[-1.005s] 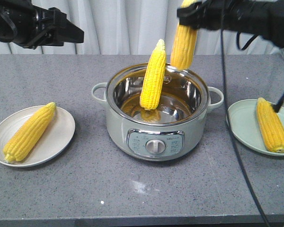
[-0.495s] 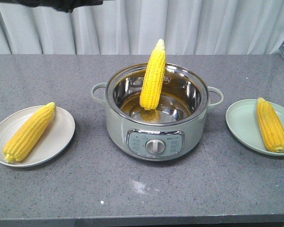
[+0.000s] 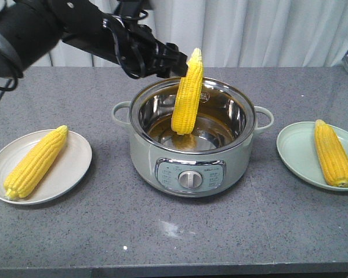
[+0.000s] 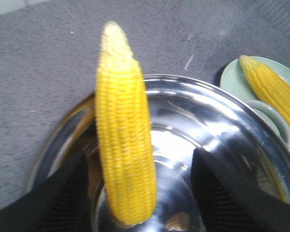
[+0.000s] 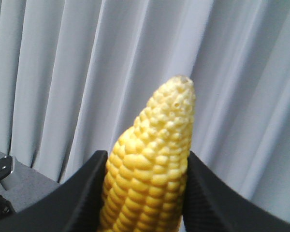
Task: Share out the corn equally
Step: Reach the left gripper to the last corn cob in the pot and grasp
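One corn cob (image 3: 187,95) stands tilted in the steel pot (image 3: 192,168), tip up against the far rim. My left gripper (image 3: 177,61) reaches in from the upper left and is open. Its fingers (image 4: 58,198) flank that cob (image 4: 123,130) with gaps on both sides. My right gripper (image 5: 147,159) is out of the front view and is shut on another corn cob (image 5: 154,145), held tip up before the curtain. A third cob (image 3: 36,162) lies on the white left plate (image 3: 75,168). A fourth cob (image 3: 333,153) lies on the green right plate (image 3: 296,147).
The pot has side handles (image 3: 120,111) and a front control knob (image 3: 189,179). It stands mid-table between the two plates on a grey stone counter (image 3: 162,237). A white curtain (image 3: 267,29) hangs behind. The green plate (image 4: 229,77) shows past the pot rim in the left wrist view.
The right arm has lifted its cob up out of the front view. The left arm rose to the top edge of the view, then came down to the cob standing in the pot.
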You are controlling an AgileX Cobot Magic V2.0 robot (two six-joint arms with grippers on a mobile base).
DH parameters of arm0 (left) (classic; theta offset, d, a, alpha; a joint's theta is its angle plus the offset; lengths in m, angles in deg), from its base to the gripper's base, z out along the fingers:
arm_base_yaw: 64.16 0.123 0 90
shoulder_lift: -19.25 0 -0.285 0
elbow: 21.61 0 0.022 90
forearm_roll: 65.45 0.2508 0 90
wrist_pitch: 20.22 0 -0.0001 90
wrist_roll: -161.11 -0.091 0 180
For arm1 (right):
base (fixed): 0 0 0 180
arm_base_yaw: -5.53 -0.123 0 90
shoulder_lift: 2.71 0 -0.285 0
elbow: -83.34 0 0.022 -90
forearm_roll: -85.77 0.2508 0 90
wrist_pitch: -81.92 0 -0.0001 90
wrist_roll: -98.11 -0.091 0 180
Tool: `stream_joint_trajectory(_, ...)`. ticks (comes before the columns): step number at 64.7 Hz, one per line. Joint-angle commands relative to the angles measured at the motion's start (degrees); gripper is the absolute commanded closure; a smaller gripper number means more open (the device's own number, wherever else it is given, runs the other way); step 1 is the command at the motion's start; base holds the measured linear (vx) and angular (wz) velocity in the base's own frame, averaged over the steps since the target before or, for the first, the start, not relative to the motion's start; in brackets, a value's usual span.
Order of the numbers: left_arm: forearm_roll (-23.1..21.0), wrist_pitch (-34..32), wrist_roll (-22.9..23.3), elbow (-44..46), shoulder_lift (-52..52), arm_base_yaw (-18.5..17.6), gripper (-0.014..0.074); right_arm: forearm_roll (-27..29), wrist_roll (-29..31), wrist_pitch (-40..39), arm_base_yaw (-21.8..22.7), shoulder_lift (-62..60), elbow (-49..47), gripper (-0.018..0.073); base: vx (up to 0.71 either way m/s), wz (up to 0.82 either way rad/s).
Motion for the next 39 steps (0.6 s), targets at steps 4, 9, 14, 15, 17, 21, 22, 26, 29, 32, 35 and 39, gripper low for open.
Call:
stream_joint_trajectory(4, -2.6, -6.3, 2.0, 1.9, 2.2, -1.5, 0.0066, 0.5, -0.4, -2.8, 0.4, -1.0, -1.5, 0.0563, 0.0, 0.0)
stream_joint_trajectory(9, -2.7, -7.5, 2.1, 1.9, 1.9, -2.2, 0.0034, 0.5, -0.4, -2.8, 0.4, -1.0, -1.5, 0.0563, 0.0, 0.0)
stream_joint_trajectory(14, -2.7, -8.9, 2.2, 1.9, 1.3, -2.7, 0.0014, 0.5, -0.4, -2.8, 0.4, -1.0, -1.5, 0.0563, 0.0, 0.0)
stream_joint_trajectory(15, -2.7, -9.1, 2.2, 1.9, 1.1, -2.8, 0.0011, 0.5, -0.4, -2.8, 0.4, -1.0, -1.5, 0.0563, 0.0, 0.0)
stream_joint_trajectory(17, -2.5, -9.4, 2.2, 1.9, 0.9, -2.9, 0.0008, 0.5, -0.4, -2.8, 0.4, -1.0, -1.5, 0.0563, 0.0, 0.0)
stream_joint_trajectory(21, -2.2, -9.7, 2.2, 1.9, 0.5, -3.1, 0.0008, 0.5, -0.4, -2.8, 0.4, -1.0, -1.5, 0.0563, 0.0, 0.0)
stream_joint_trajectory(22, -2.2, -9.7, 2.2, 1.9, 0.3, -3.1, 0.0008, 0.5, -0.4, -2.8, 0.4, -1.0, -1.5, 0.0563, 0.0, 0.0)
stream_joint_trajectory(26, -2.2, -10.3, 2.2, 1.9, -0.1, -3.1, 0.0008, 0.5, -0.4, -2.8, 0.4, -1.0, -1.5, 0.0563, 0.0, 0.0)
stream_joint_trajectory(29, -2.2, -10.8, 2.2, 1.9, -0.6, -3.1, 0.0008, 0.5, -0.4, -2.7, 0.4, -1.0, -1.5, 0.0563, 0.0, 0.0)
stream_joint_trajectory(32, -2.0, -11.3, 2.2, 1.9, -0.8, -3.1, 0.0008, 0.5, -0.4, -2.7, 0.4, -1.0, -1.5, 0.0563, 0.0, 0.0)
stream_joint_trajectory(35, -1.3, -11.8, 2.2, 1.9, -0.9, -3.1, 0.0008, 0.5, -0.4, -2.7, 0.4, -1.0, -1.5, 0.0563, 0.0, 0.0)
stream_joint_trajectory(39, -0.9, -12.2, 2.2, 1.9, -1.2, -3.1, 0.0008, 0.5, -0.4, -2.5, 0.4, -1.0, -1.4, 0.0563, 0.0, 0.0)
